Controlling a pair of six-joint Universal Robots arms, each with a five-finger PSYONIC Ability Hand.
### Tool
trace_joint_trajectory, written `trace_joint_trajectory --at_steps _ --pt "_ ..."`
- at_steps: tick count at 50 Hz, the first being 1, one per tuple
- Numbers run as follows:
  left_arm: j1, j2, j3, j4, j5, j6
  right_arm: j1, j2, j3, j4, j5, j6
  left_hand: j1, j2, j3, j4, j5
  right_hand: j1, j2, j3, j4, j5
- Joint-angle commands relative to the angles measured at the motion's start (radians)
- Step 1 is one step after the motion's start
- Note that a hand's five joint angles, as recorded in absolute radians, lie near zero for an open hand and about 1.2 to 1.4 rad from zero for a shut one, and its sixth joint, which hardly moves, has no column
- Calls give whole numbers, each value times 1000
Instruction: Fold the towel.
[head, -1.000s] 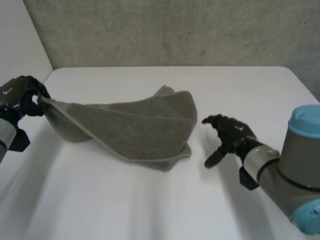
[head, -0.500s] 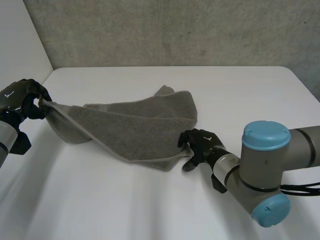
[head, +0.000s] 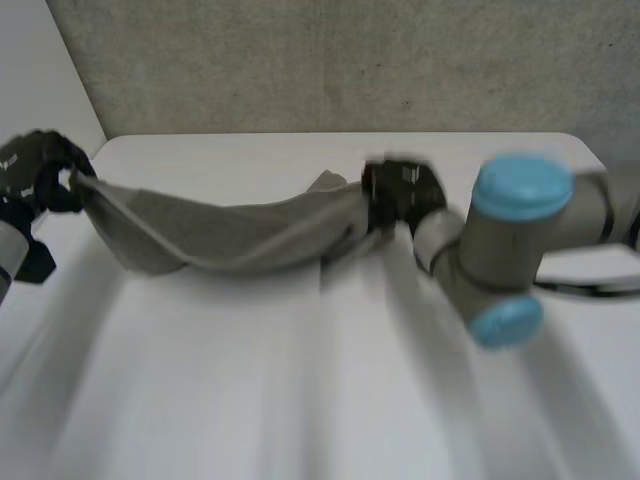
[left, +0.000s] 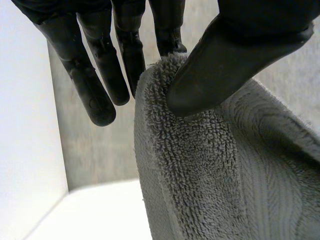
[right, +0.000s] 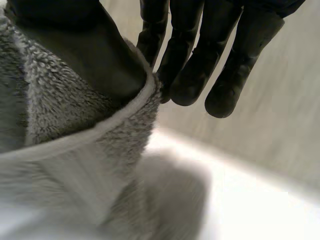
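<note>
A grey towel (head: 230, 232) hangs stretched between my two hands above the white table (head: 300, 390), sagging in the middle. My left hand (head: 40, 175) holds its left corner, off the table's left edge. In the left wrist view the thumb (left: 225, 65) pinches the towel's corner (left: 190, 150) against the fingers (left: 100, 75). My right hand (head: 400, 195) grips the towel's right corner, lifted above the table's far middle. In the right wrist view the thumb (right: 80, 50) presses the towel's hemmed edge (right: 90, 130) against the fingers (right: 200, 65).
A grey wall (head: 350, 60) stands behind the table's far edge. My right arm (head: 510, 240), with light-blue caps, reaches across the table's right half. Bare white tabletop lies below the hanging towel.
My right hand moved in from the right, shut on the towel's near right corner and lifted it up and back. The towel rose off the table. The left hand kept its grip.
</note>
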Motion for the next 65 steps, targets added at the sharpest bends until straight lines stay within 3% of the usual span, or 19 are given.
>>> trace_joint_trajectory --at_steps 1,5,10,12,21,25,30,32,38,40,43,45,47,56,65 --pt "-62 -72 262 27 -27 -67 -31 138 -740 137 -3 -466 99 599 709 47 49 60 63 50 54 56" --pt "-100 -85 478 23 -132 -127 -40 154 -890 145 -18 -551 99 599 709 47 49 60 63 50 54 56" --pt "-110 -94 600 11 -197 -140 -23 88 -855 157 -55 -551 99 599 709 47 49 60 63 50 54 56" --pt "-114 -94 599 2 -197 -140 -4 75 -765 275 -66 -553 99 599 709 47 49 60 63 50 54 56" --pt "-110 -92 332 -23 -183 -124 12 71 -485 559 -64 -559 99 599 709 47 49 60 63 50 54 56" --pt "-96 -86 168 -19 -110 -114 -3 14 -245 611 -75 -556 99 599 709 47 49 60 63 50 54 56" --pt "-64 -77 18 -19 -18 -79 -46 -92 44 541 -109 -556 99 599 709 47 49 60 63 50 54 56" --pt "-47 -71 -18 -18 -1 -60 -74 -170 224 439 -162 -550 99 599 709 47 49 60 63 50 54 56" --pt "12 -53 -99 -12 27 20 -109 -254 418 265 -187 -548 99 599 709 47 49 60 63 50 54 56" --pt "13 -53 -101 -12 28 26 -119 -273 496 169 -187 -548 99 599 709 47 49 -120 -117 -130 -126 -124" --pt "13 -53 -106 -12 27 24 -120 -274 521 133 -187 -548 99 599 709 47 49 -224 -221 -233 -230 -228" --pt "13 -53 -109 -12 25 24 -117 -276 552 90 -184 -547 99 599 709 47 49 -638 -636 -648 -645 -643" --pt "12 -51 -121 -10 24 24 -119 -276 556 82 -181 -536 99 599 709 47 49 -716 -714 -726 -722 -720" --pt "5 -49 -136 -6 25 24 -197 -299 590 90 -181 -349 99 599 709 47 49 -743 -741 -753 -750 -747" --pt "15 -53 -144 30 28 26 -218 -343 693 76 -202 -353 99 599 709 47 49 -746 -744 -756 -752 -750"
